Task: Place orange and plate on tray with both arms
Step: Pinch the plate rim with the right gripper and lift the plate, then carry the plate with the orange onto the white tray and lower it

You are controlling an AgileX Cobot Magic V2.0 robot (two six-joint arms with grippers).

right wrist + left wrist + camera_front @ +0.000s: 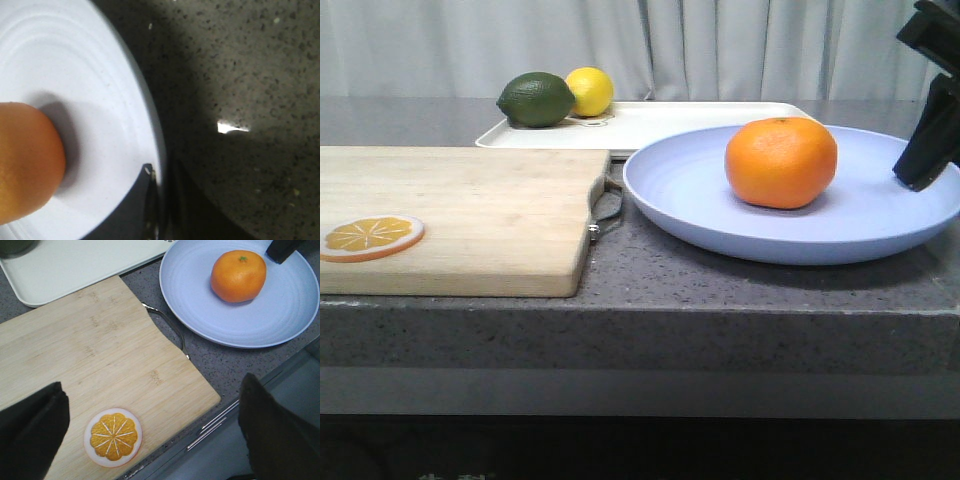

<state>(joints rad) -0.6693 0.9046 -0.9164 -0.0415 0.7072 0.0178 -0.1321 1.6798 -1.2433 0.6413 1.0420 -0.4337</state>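
The orange (781, 162) sits on the pale lavender plate (690, 195), which lies on the grey counter in front of the white tray (670, 122). My right gripper (925, 165) is at the plate's right rim. In the right wrist view it (159, 200) is shut on the rim, one finger inside the plate (90, 75) near the orange (25, 160). My left gripper (150, 440) is open and empty above the cutting board, left of the plate (200, 310) and the orange (238, 276). It is out of the front view.
A wooden cutting board (470, 210) with a metal handle lies left of the plate, an orange slice disc (370, 237) on its near left. A green lime (536, 99) and a yellow lemon (590, 91) sit on the tray's far left. The counter's front edge is close.
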